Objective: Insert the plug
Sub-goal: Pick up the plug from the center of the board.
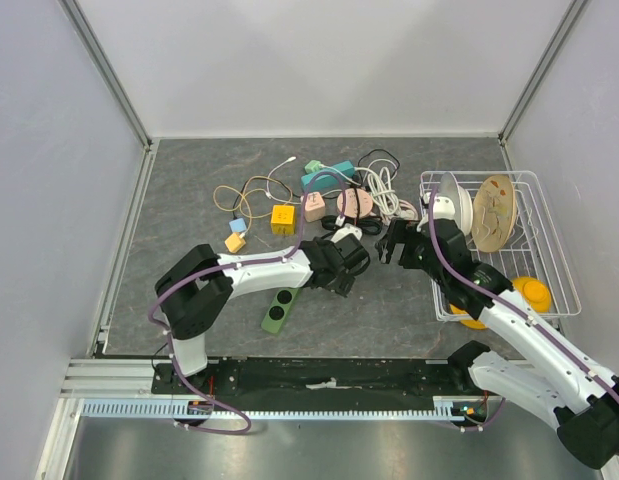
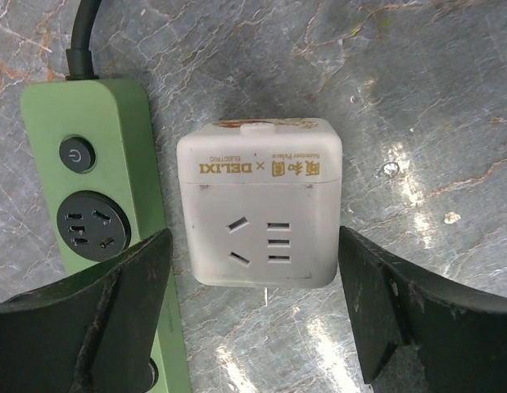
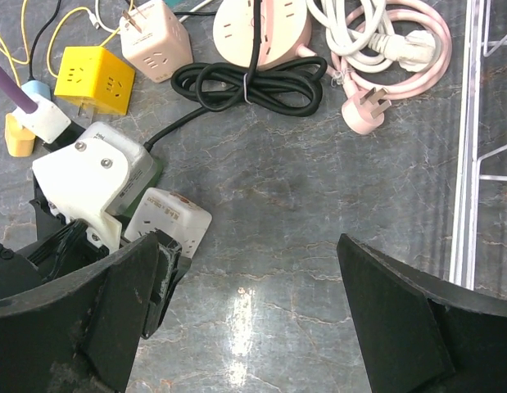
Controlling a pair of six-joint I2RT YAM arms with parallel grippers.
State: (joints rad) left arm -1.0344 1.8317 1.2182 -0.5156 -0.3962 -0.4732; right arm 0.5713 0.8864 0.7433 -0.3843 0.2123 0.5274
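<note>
A white cube plug adapter lies socket-face up on the grey table, right beside a green power strip with a round socket and a power button. My left gripper is open and straddles the near end of the cube. One finger hangs over the strip's edge, the other stands clear to the right, and neither touches the cube. In the right wrist view the cube shows under the left wrist. My right gripper is open over bare table to the right of the cube, holding nothing.
Behind lie a coiled black cord, a pink round power strip, a pink cable with its plug, a yellow cube and a pink cube. A wire rack with plates stands at the right.
</note>
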